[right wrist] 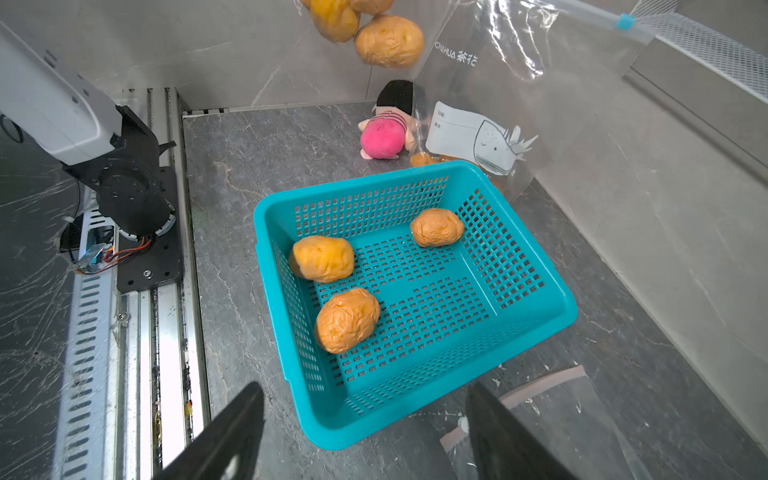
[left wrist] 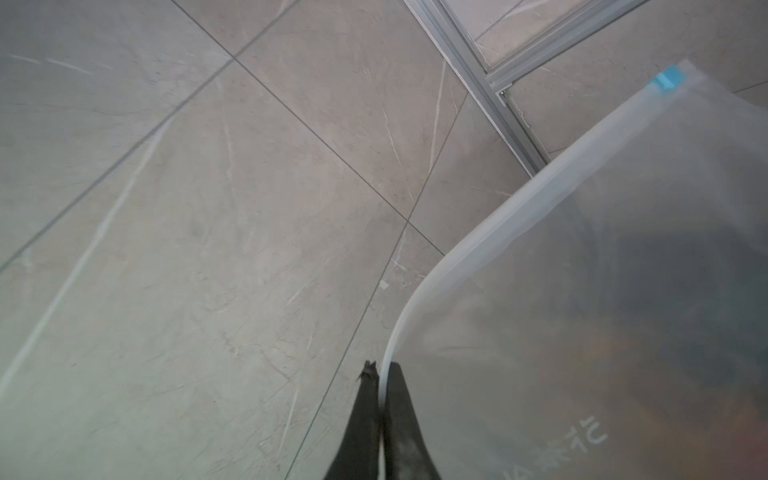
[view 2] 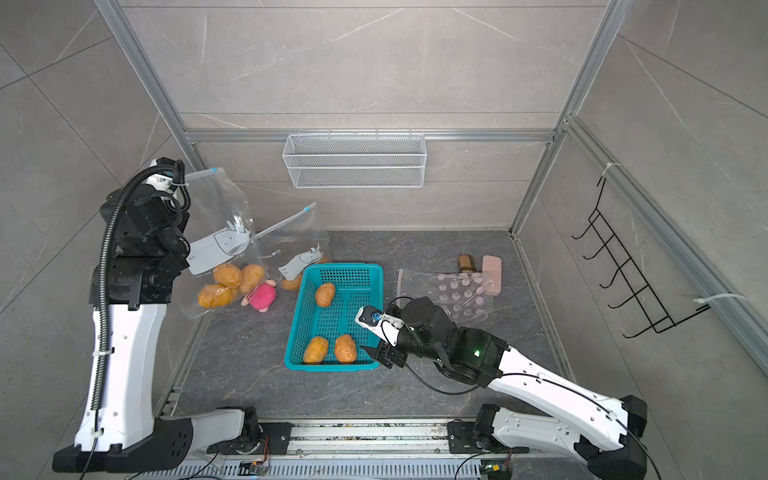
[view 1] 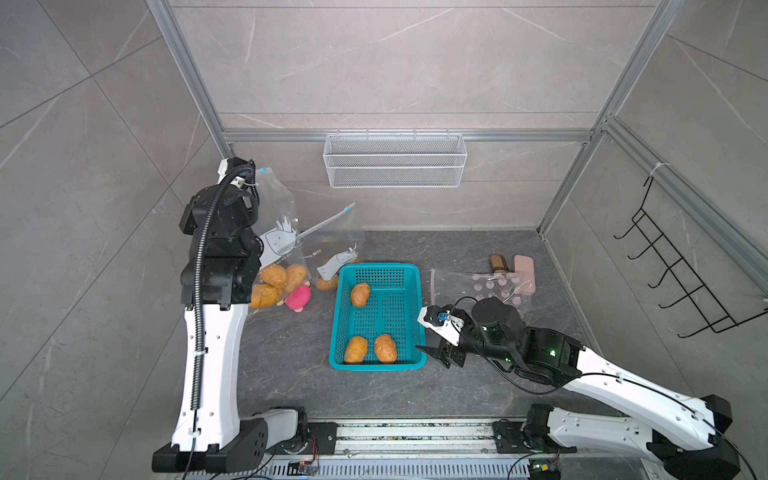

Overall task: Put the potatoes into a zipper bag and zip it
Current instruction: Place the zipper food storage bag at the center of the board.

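Closest to the lens, the left hand (left wrist: 380, 370) is lifted high to the left of the teal basket (view 1: 378, 269). Its jaws are pinched tight on the white zip strip of a clear zipper bag (view 1: 276, 208), and the blue slider (left wrist: 668, 79) sits at the strip's far end. That bag hangs down from the grip with three potatoes (view 1: 274, 278) bunched in its bottom, left of the basket. A pink plush doll (view 1: 298, 298) lies between them and the basket. A second clear bag (view 1: 332, 245) leans just beyond the basket's far left corner, a lone potato (view 1: 327, 284) showing at its foot. Three more lie inside the basket: a far potato (view 1: 360, 294) toward its back end, and a near pair (view 1: 356, 349) side by side at its front end. The right hand (right wrist: 365, 399) hovers just off the basket's near right corner, jaws spread wide and holding nothing. Right of the basket, a spotted flat bag (view 1: 494, 291) lies on the worktop (view 1: 291, 361).
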Controlling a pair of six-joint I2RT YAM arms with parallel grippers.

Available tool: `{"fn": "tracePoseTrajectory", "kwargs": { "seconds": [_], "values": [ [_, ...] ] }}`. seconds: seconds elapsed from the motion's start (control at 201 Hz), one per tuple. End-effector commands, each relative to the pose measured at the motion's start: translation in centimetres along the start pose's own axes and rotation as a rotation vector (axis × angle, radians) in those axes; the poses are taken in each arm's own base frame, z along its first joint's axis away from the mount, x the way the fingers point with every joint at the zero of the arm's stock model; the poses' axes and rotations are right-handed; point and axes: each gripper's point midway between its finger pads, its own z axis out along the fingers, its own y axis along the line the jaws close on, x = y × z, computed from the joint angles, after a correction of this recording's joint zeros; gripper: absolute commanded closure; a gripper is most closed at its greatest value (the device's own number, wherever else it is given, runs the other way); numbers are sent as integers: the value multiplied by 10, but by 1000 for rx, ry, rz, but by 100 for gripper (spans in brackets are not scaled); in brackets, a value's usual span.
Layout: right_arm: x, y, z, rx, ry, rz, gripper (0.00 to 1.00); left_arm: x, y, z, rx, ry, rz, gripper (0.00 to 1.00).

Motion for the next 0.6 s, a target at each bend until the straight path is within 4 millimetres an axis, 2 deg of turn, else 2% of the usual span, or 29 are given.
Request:
{"fn": "tracePoseTrajectory", "kwargs": {
  "seconds": [0.0,0.139,0.229,0.398,0.503,0.597],
  "values": [
    [-3,2,-5,-13,-22,44,24,5,7,4,15,7,-90,100],
    [-6,6,-5,-38,-26,53,24,19,11,9,-9,44,-59,100],
    [-8,5,-5,-40,-28,60,24,21,12,11,-5,31,-87,100],
    [-9,6,-5,-46,-28,74,25,9,-11,22,108,18,-155,100],
    [-7,7,-5,-46,-24,83,25,4,-14,40,85,43,-125,100],
    [-6,7,-5,-44,-21,89,25,9,-6,64,33,78,-130,100]
  ]
}}
